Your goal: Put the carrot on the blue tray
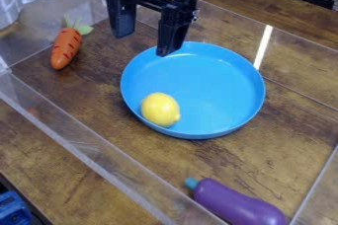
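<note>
The carrot point(65, 46), orange with a green leafy top, lies on the wooden table at the left. The blue tray point(224, 76), a round shallow dish, sits in the middle with a yellow lemon point(161, 109) in its front part. My gripper point(144, 32) hangs at the top centre, pointing down, jaws open and empty. It is above the tray's far-left rim, to the right of the carrot and apart from it.
A purple eggplant point(238, 204) lies near the front right. Clear plastic walls point(79, 135) fence the wooden work area on the left and front. A blue object point(8, 209) shows at the bottom-left corner outside the wall.
</note>
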Robot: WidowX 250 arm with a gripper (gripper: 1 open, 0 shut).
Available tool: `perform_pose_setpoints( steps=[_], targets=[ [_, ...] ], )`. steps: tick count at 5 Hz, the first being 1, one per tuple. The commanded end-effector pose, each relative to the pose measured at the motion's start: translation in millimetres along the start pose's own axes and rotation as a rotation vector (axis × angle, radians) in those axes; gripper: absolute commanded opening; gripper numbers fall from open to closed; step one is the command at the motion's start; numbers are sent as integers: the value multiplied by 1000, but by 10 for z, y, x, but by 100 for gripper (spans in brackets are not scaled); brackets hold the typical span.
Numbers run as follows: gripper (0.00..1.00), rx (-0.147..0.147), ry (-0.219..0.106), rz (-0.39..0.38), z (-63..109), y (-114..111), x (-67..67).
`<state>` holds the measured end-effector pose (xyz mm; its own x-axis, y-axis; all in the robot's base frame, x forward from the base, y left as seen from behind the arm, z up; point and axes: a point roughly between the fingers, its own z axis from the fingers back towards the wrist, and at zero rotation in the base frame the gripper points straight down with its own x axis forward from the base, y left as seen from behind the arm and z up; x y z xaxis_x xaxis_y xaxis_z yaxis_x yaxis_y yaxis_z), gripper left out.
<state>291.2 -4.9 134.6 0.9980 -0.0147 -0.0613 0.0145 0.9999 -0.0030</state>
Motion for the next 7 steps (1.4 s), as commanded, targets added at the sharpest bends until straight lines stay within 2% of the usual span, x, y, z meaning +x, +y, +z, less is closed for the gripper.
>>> perform_pose_setpoints(
  steps=[1, 3, 5, 7],
  targets=[
    [100, 0, 11, -21, -7, -31, -13],
    [100, 2, 25, -52, -71, 196, -76],
    [100, 4, 24, -22, -91, 345, -18],
    [100, 15, 14, -89, -269, 487, -54]
  ],
)
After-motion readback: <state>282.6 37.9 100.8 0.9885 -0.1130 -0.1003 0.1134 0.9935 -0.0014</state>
